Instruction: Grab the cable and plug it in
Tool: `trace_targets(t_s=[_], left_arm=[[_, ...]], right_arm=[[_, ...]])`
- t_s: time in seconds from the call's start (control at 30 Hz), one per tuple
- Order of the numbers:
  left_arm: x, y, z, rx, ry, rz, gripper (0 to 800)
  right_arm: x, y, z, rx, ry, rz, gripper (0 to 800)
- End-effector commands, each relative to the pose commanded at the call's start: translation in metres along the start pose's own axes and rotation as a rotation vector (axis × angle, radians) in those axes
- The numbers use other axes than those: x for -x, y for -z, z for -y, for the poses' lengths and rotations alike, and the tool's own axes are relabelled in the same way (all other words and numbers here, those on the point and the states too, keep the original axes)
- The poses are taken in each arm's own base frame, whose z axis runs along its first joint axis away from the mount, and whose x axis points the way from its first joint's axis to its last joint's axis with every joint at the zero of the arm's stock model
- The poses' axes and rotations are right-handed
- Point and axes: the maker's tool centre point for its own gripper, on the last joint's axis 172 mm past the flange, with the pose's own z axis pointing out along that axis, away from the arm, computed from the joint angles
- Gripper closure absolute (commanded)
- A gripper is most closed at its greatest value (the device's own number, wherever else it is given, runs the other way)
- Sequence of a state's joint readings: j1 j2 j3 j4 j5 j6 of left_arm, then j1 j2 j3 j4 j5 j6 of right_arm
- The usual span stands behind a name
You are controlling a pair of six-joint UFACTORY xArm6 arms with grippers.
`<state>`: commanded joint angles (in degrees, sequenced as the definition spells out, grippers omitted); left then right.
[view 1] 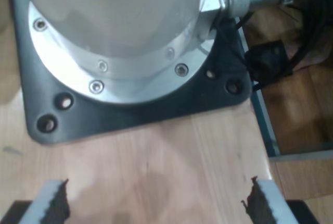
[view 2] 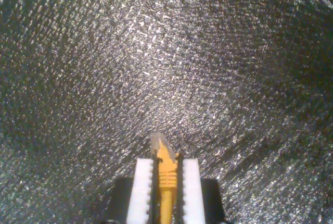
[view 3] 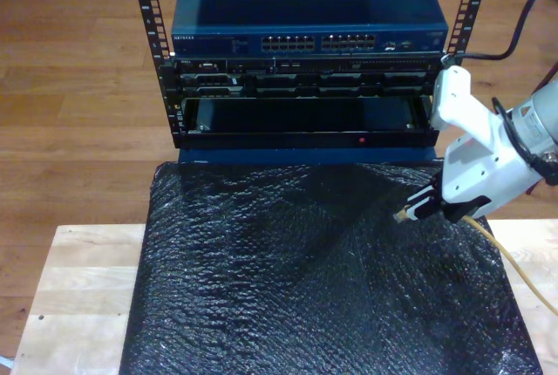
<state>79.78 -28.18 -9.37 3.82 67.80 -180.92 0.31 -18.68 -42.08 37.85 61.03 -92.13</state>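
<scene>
One big black crinkly bubble-wrap style mat covers most of the pale wooden tabletop, and past its far edge sits a dark metal rack with a blue network switch on top, rows of ports across the front. Over near the exterior view's right, a white arm comes in with my second claw hovering just above the mat. It's pinching the long thin yellow-orange network cable just behind its small clear plastic plug, which pokes out past the serrated white fingers. The rest of the cable trails off toward the exterior view's lower right. My first claw is spread wide, nothing between the jaws, looking at a round silver arm base bolted onto a black plate on the wood.
</scene>
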Motion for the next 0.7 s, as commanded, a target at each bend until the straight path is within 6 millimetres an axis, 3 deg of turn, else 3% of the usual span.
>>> trace_targets(t_s=[0.23,0.47,0.7], left_arm=[[0.006,-0.011,0.002,-0.004,0.003,0.025,0],[0.007,-0.012,0.002,-0.005,0.003,0.028,0],[0.007,-0.012,0.002,-0.005,0.002,0.028,0]], right_arm=[[-0.001,0.001,-0.002,0.005,0.007,0.001,800],[0.009,-0.002,-0.021,0.057,0.009,0.028,800],[-0.001,-0.001,-0.035,0.117,0.046,0.033,800]])
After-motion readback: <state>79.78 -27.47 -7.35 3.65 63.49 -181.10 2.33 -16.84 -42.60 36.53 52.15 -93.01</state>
